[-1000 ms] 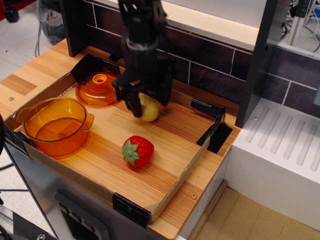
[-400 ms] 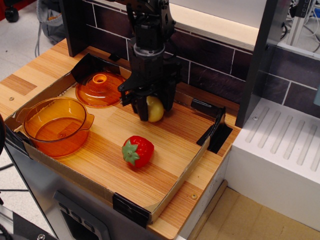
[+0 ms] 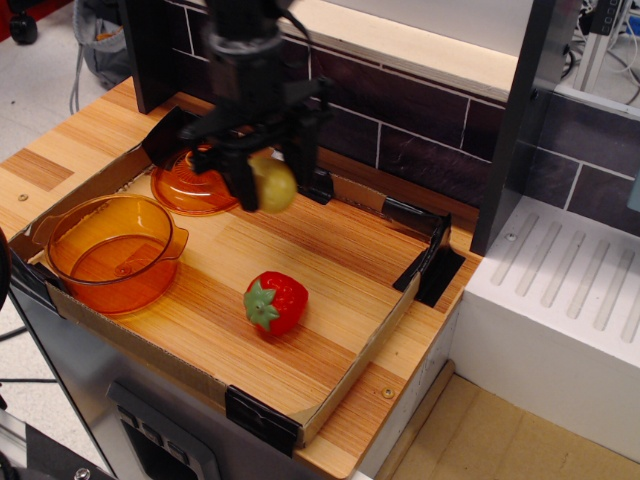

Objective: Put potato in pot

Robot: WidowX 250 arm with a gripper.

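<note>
My gripper (image 3: 268,183) is shut on the pale-yellow potato (image 3: 273,184) and holds it in the air above the wooden board, near the domed orange lid. The transparent orange pot (image 3: 112,250) stands at the left end of the board, to the left of and below the gripper, with nothing in it. The potato is apart from the pot.
The domed orange lid (image 3: 188,183) lies at the back left, partly behind the gripper. A red strawberry (image 3: 275,302) with a green cap lies in the middle of the board. A low cardboard rim (image 3: 352,365) with black corner clips surrounds the board. A dark brick wall stands behind.
The gripper has lifted the potato off the board and carried it left, toward the lid and pot. The strawberry, pot and lid have not moved.
</note>
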